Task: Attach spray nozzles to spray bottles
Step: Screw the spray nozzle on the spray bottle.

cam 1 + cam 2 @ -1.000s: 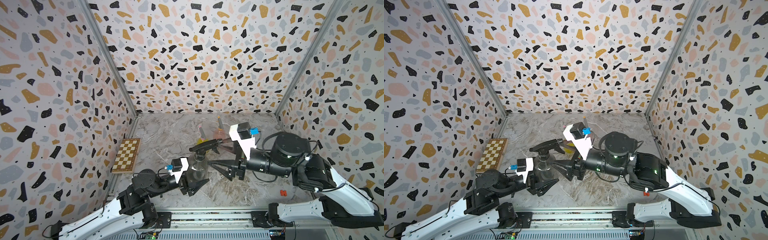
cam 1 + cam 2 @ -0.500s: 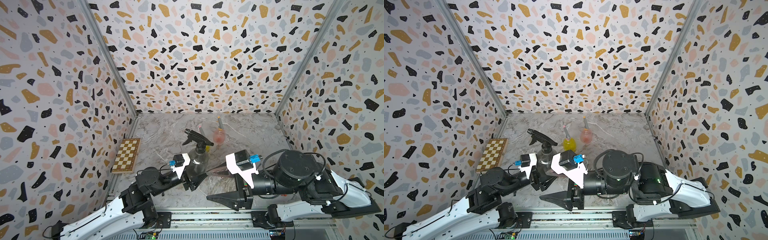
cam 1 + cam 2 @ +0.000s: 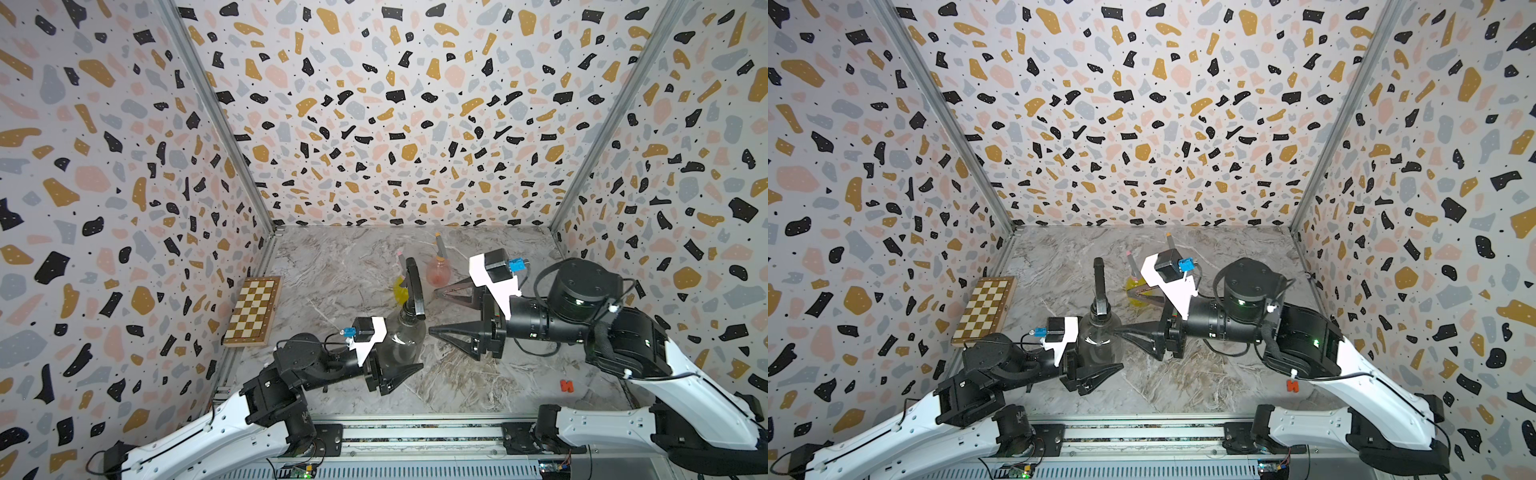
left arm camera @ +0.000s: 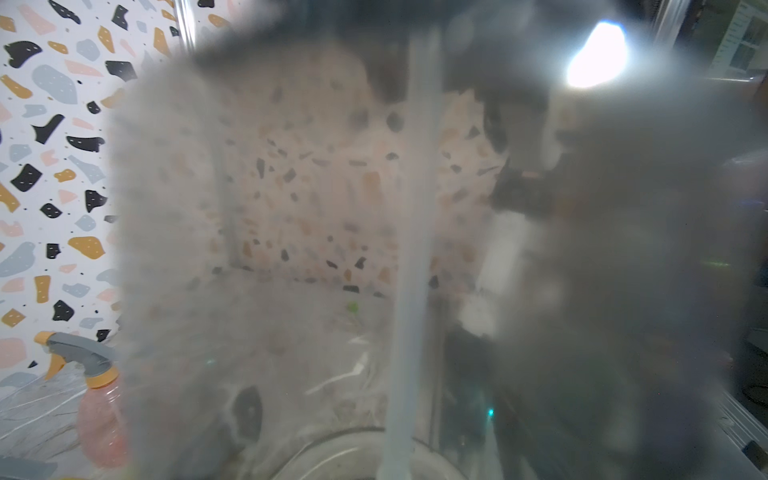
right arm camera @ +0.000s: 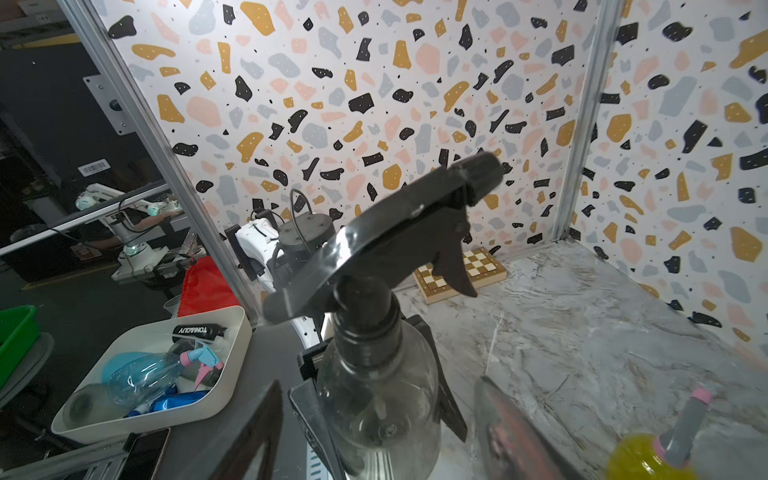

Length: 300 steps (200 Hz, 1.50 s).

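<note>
The smoky grey bottle (image 3: 401, 345) was translucent plastic, smooth and glossy, with highlights on its belly. The black nozzle (image 5: 399, 237) was opaque plastic; its flat top carried a semi-gloss sheen. The yellow bottle (image 5: 640, 461) and the pink bottle (image 4: 99, 415) were tinted translucent plastic. The grey-and-orange nozzle (image 4: 79, 353) and the grey-and-pink nozzle (image 5: 685, 424) were plastic with a matt look. The tabletop (image 3: 332, 266) had a smooth marble-pattern surface with a faint sheen. The chessboard (image 3: 252, 309) was wood with a satin finish. The walls (image 3: 374, 124) carried a matt terrazzo print. The frame posts (image 3: 219, 120) were brushed metal. The arm shells (image 3: 702, 395) were glossy white plastic. The joint housings (image 3: 586, 291) were matt black.
</note>
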Each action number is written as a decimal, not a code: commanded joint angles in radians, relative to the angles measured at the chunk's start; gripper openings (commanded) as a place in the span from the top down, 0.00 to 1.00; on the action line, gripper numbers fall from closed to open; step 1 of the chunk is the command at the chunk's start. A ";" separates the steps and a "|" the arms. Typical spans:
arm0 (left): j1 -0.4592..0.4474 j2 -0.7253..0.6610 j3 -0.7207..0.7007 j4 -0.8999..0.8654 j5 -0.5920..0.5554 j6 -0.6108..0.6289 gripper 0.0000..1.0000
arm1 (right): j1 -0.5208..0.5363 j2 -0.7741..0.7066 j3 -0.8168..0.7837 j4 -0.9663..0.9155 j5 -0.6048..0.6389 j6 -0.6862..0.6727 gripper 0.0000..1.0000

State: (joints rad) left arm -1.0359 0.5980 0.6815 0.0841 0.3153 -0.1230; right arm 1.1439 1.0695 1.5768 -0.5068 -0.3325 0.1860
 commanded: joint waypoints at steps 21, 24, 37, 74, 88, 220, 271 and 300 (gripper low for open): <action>0.005 -0.015 0.032 0.059 0.033 -0.008 1.00 | -0.015 0.031 0.019 0.084 -0.168 0.001 0.32; 0.004 -0.015 0.031 0.059 0.033 -0.006 1.00 | -0.015 0.033 0.019 0.086 -0.169 0.001 0.33; 0.004 -0.016 0.029 0.057 0.033 -0.006 1.00 | -0.015 0.039 0.020 0.098 -0.175 0.005 0.34; 0.005 -0.015 0.028 0.056 0.043 -0.005 1.00 | -0.015 0.052 0.019 0.116 -0.169 0.012 0.39; 0.005 -0.015 0.028 0.055 0.040 -0.003 1.00 | -0.015 0.058 0.020 0.124 -0.171 0.015 0.42; 0.005 0.015 0.033 0.106 -0.208 0.033 1.00 | 0.195 0.145 -0.005 0.089 0.235 0.240 0.90; 0.005 0.054 0.037 0.120 -0.305 0.031 1.00 | 0.378 0.265 0.023 0.105 0.764 0.400 0.90; 0.005 0.021 0.040 0.088 -0.256 0.030 1.00 | 0.367 0.192 -0.009 0.167 0.743 0.294 0.65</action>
State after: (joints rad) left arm -1.0340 0.6224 0.6815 0.0963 0.0586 -0.1276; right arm 1.4719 1.2572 1.6142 -0.3401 0.4976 0.4480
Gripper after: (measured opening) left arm 0.834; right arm 0.329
